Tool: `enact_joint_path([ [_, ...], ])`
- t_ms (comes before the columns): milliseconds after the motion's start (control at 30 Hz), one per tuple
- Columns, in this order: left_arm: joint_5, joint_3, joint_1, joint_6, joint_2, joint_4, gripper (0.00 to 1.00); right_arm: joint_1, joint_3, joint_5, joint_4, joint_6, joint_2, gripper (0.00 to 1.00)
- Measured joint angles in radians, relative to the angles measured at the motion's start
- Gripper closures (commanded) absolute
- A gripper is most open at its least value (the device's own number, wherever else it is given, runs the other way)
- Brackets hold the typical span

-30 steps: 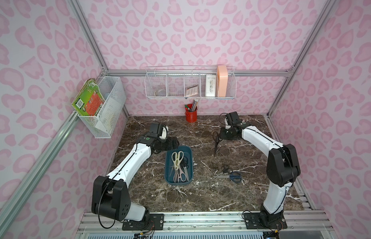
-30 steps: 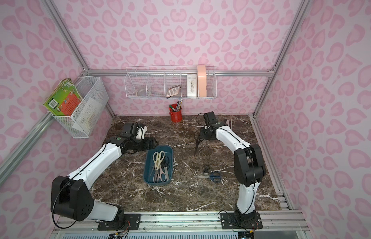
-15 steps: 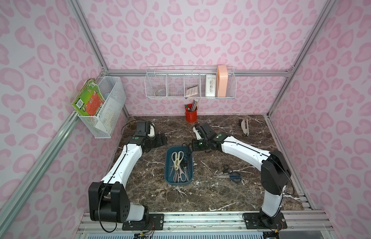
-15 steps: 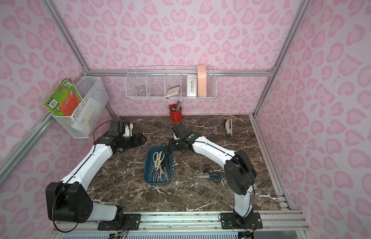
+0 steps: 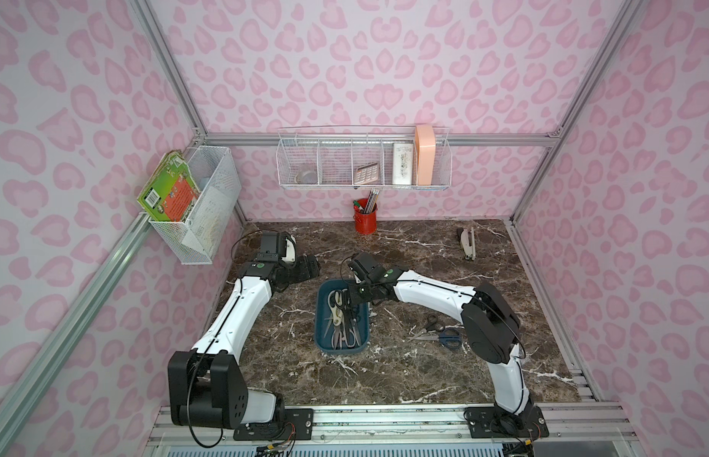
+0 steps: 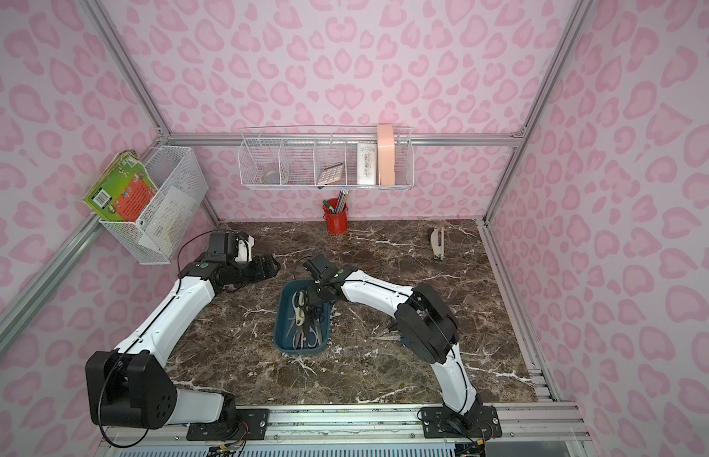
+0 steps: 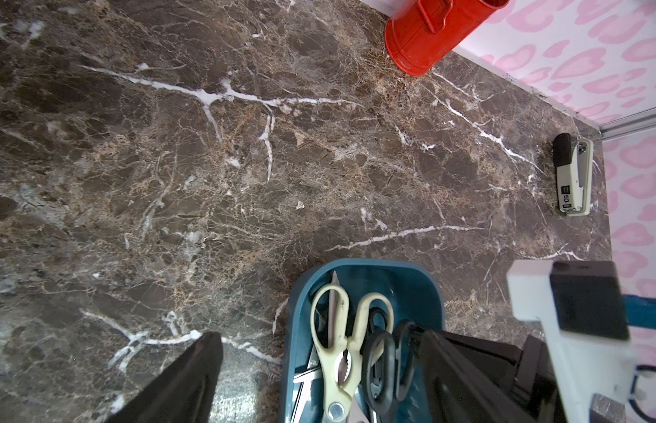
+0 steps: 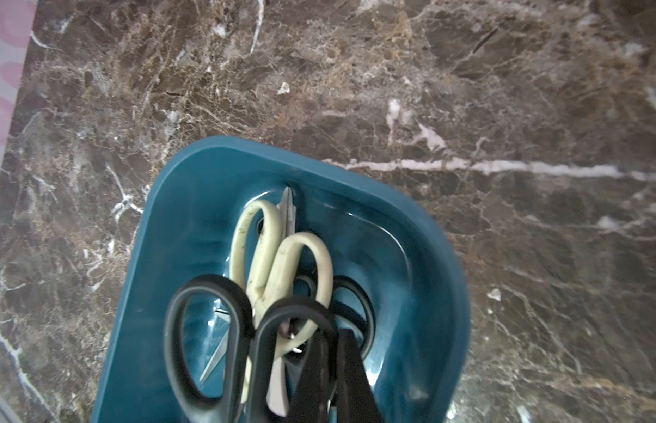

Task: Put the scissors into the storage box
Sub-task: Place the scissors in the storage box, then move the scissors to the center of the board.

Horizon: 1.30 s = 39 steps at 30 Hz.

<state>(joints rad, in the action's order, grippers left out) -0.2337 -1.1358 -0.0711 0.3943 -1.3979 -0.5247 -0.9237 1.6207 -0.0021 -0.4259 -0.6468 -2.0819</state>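
Starting with the right wrist view, black-handled scissors (image 8: 209, 284) are seen pinched in the closed right gripper (image 8: 333, 340) above the storage box (image 8: 194, 164), where cream scissors (image 8: 267, 256) are laid. In the left wrist view, one finger (image 7: 187, 377) is shown wide of the box. In a top view, the left gripper (image 5: 310, 267) is seen spread and empty; blue scissors (image 5: 449, 339) are seen on the table (image 5: 384, 376).

Camera positions, as found.
Both top views look steeply down from high and far, facing the back wall (image 5: 384, 79); my two wrist cameras sit close over the storage box (image 8: 429, 256), which all four views share.
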Motion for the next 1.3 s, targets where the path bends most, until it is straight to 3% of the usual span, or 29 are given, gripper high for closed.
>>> enact_joint_path([
  [67, -0.001, 0.002, 0.0, 0.0, 0.002, 0.0, 0.11, -0.01, 0.0, 0.013, 0.0, 0.009, -0.006, 1.0],
  [233, -0.007, 0.005, 0.001, 0.004, 0.002, 0.001, 0.11, -0.023, 0.034, 0.057, -0.018, 0.028, -0.035, 0.87],
  [367, -0.015, 0.005, 0.001, 0.017, 0.002, 0.004, 0.11, -0.017, 0.065, 0.084, -0.035, 0.042, -0.042, 0.71],
  [633, -0.038, 0.01, 0.0, 0.019, 0.003, 0.013, 0.11, 0.013, 0.051, 0.109, -0.073, 0.052, 0.053, 0.67],
  [800, -0.07, 0.013, -0.043, 0.02, 0.001, 0.023, 0.11, 0.089, -0.09, 0.121, -0.086, 0.042, 0.223, 0.68],
  [967, -0.075, 0.012, -0.155, 0.023, -0.014, 0.032, 0.11, 0.204, -0.312, 0.104, -0.098, -0.009, 0.416, 0.7],
  [1133, -0.074, 0.031, -0.272, 0.051, -0.024, 0.067, 0.11, 0.296, -0.475, 0.076, -0.139, -0.045, 0.511, 0.71],
  [1300, -0.066, 0.069, -0.354, 0.077, -0.048, 0.084, 0.11, 0.315, -0.622, 0.036, -0.162, -0.098, 0.57, 0.67],
])
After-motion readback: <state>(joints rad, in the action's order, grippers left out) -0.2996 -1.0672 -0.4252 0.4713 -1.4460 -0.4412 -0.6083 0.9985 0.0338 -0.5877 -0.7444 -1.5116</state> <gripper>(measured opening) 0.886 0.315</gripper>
